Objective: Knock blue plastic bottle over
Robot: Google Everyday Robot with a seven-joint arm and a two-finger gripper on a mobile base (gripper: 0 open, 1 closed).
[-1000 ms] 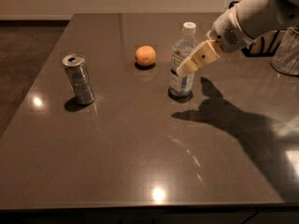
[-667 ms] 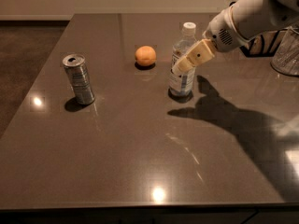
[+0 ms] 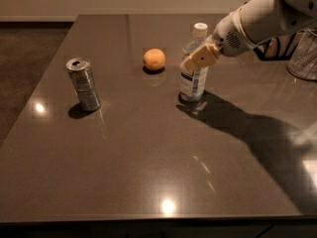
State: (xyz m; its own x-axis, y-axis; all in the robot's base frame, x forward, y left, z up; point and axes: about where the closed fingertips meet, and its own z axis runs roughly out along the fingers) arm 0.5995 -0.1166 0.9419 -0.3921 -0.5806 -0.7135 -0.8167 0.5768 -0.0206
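Blue plastic bottle [image 3: 193, 85] standing right of table [image 3: 148, 172] centre, white cap on top. Claw [image 3: 199, 58] reaches in from right, against bottle's upper body just under cap. Claw spread or pressed together: cannot tell. Orange [image 3: 154, 59] near, to bottle's left. Silver can [image 3: 84, 84] upright, well apart at left.

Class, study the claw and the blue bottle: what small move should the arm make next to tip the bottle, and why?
Probably a short sideways push toward the silver can. The blue plastic bottle stands upright, and the claw sits at its upper body, below the cap, where a high nudge should topple it. Whether they touch yet cannot be told.
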